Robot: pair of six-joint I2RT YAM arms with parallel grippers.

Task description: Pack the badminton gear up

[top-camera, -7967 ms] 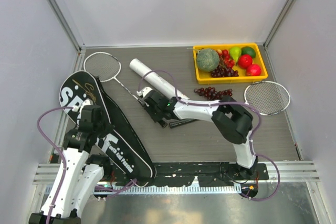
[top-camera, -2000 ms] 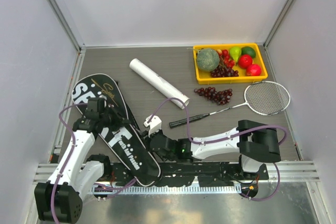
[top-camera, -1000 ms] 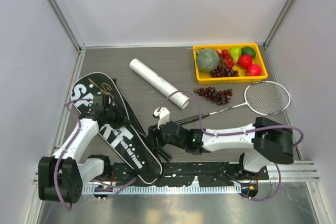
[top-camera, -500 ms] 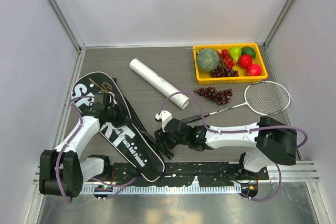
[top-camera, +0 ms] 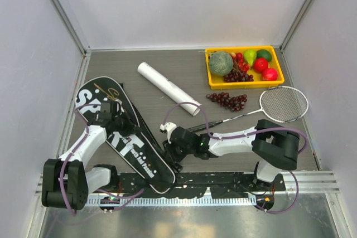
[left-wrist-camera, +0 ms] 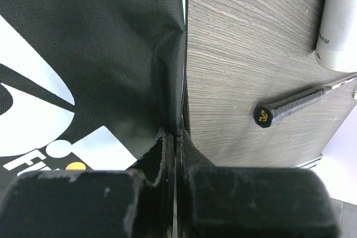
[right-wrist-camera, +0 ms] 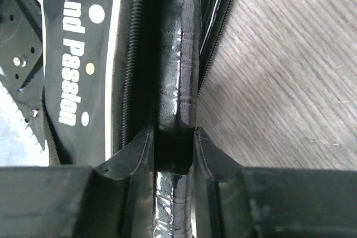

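The black bag (top-camera: 129,150) lettered "SPORT" lies slanted at the left of the table. My left gripper (top-camera: 115,119) is shut on the bag's right edge (left-wrist-camera: 170,82), pinching the fabric. My right gripper (top-camera: 169,150) is shut on a glossy black racket handle (right-wrist-camera: 177,82) that runs into the bag's unzipped opening; that racket's head is hidden inside. A second racket lies on the table, with its silver head (top-camera: 283,103) at the right and its black handle (left-wrist-camera: 287,106) pointing toward the bag. The long white tube (top-camera: 167,88) lies behind the bag.
A yellow tray (top-camera: 210,76) of fruit stands at the back right, with a dark red grape bunch (top-camera: 227,100) just in front of it. The arms' base rail (top-camera: 223,181) runs along the near edge. Grey walls enclose the table on three sides.
My right gripper has closed on the racket handle at the bag's opening and moved toward the near edge. The left gripper keeps its pinch on the bag's edge.
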